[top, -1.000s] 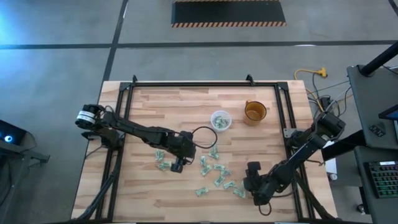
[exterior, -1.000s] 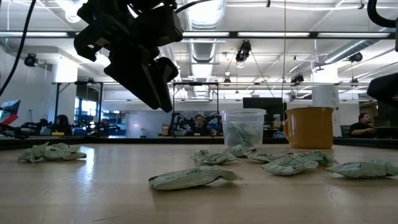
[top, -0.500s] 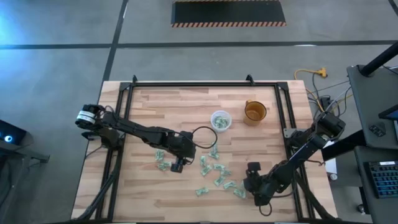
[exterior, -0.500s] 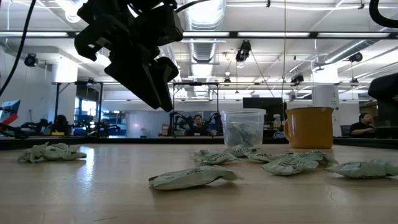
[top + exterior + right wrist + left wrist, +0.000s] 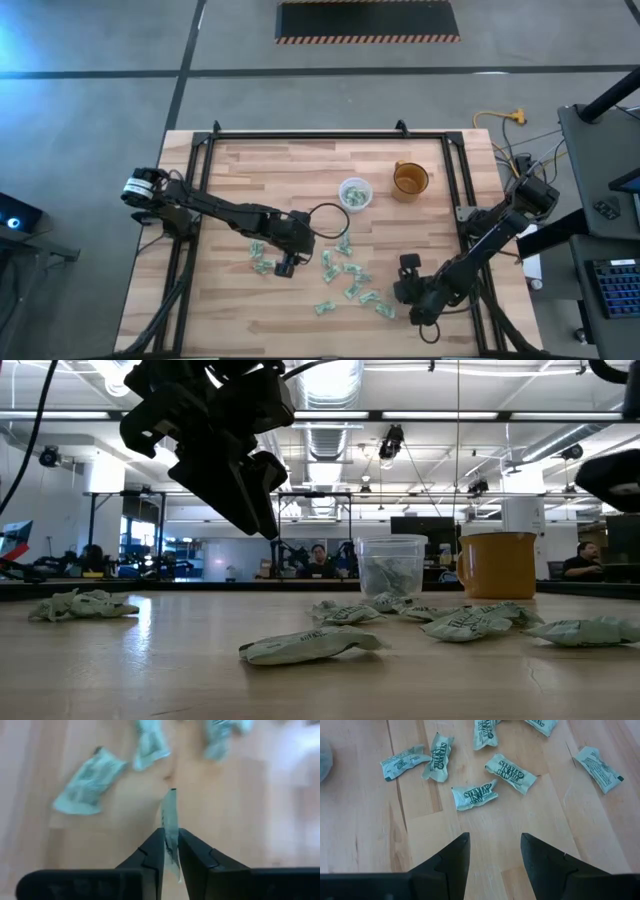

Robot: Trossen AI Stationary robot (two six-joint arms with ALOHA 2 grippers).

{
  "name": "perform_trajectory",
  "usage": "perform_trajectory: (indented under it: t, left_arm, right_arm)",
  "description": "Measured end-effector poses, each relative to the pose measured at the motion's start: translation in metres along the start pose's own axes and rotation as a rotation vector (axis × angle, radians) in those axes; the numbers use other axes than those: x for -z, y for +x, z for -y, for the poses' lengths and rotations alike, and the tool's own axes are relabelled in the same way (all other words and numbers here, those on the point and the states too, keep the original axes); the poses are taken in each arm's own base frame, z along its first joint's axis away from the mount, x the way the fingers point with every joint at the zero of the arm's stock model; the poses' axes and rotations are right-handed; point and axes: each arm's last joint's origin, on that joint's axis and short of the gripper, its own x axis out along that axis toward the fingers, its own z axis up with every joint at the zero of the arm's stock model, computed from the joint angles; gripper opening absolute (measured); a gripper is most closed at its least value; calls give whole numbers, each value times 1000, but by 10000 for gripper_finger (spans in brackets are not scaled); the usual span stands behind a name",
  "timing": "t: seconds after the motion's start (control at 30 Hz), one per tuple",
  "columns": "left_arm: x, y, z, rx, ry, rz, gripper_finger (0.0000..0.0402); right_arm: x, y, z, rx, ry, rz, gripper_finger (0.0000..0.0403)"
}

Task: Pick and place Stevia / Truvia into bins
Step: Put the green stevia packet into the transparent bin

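Observation:
Several pale green Stevia sachets [image 5: 350,275] lie flat on the wooden table, spread across its near middle. The bin, a clear cup [image 5: 354,193] with sachets inside, stands beyond them. My left gripper [image 5: 492,851] hangs open above the table's left-hand sachets, with one sachet [image 5: 475,795] just ahead of its fingertips. My right gripper [image 5: 170,837], near the table's near right corner [image 5: 402,296], is shut on one sachet [image 5: 170,812]. My right gripper pinches one sachet between its two fingers, on its flat faces [image 5: 170,831]. The sachet stands edge-on and sticks out past the fingertips. The fingers slant down at the table. Whether the sachet's free end [image 5: 172,791] touches the wood, I cannot tell.
An orange cup [image 5: 410,179] stands right of the clear cup. A black metal frame [image 5: 200,170] runs along the table's far, left and right edges. Two sachets [image 5: 261,258] lie left of my left gripper. Bare wood surrounds the two cups in the far half.
My right arm's dark outline at the right edge of the low view now sits a little higher. Nothing else has moved.

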Motion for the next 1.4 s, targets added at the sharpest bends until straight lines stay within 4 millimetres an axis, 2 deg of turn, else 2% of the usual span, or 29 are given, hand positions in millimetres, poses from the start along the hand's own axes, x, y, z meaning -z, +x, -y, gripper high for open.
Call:
perform_trajectory:
  t: [0.17, 0.53, 0.67, 0.97, 1.1, 1.23, 1.4]
  left_arm:
    - [0, 0, 0, 0, 0, 1, 160]
    - [0, 0, 0, 0, 1, 1, 160]
    - [0, 0, 0, 0, 1, 1, 160]
    - [1, 1, 0, 0, 0, 3, 160]
    - [2, 1, 0, 0, 1, 6, 160]
    - [2, 2, 0, 0, 1, 6, 160]
    - [2, 2, 0, -1, 0, 5, 160]
  right_arm:
    - [-2, -5, 4, 68, -33, 53, 33]
    - [-1, -1, 3, 67, 8, 48, 37]
    - [2, 4, 2, 76, 16, 27, 66]
    - [5, 13, 2, 102, 23, 11, 170]
    - [6, 14, 3, 84, 56, -8, 195]
    - [8, 16, 5, 77, 76, -21, 191]
    - [9, 17, 5, 66, 78, -26, 151]
